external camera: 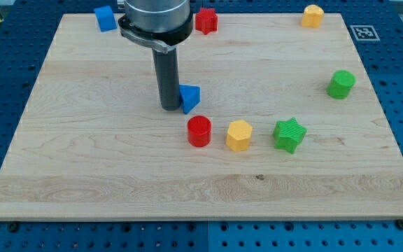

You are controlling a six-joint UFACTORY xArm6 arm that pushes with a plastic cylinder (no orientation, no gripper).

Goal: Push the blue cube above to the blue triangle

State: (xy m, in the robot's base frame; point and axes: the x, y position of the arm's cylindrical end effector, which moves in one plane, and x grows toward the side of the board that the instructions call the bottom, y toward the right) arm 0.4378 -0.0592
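My tip [171, 106] touches the blue triangle [190, 97]; no pincer here. Next I circle behind the blue cube [105, 17].

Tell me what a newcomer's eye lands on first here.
The dark rod at the board's upper middle, my tip right against the blue triangle on its left. Below them runs a row: red cylinder, yellow block, green star.

My tip [171, 106] touches the blue triangle [190, 97] on its left. Just nearer, a red cylinder [199, 131], yellow hexagon [239, 135] and green star [289, 135] line up rightward; the bench [82, 175] lies open on the left.
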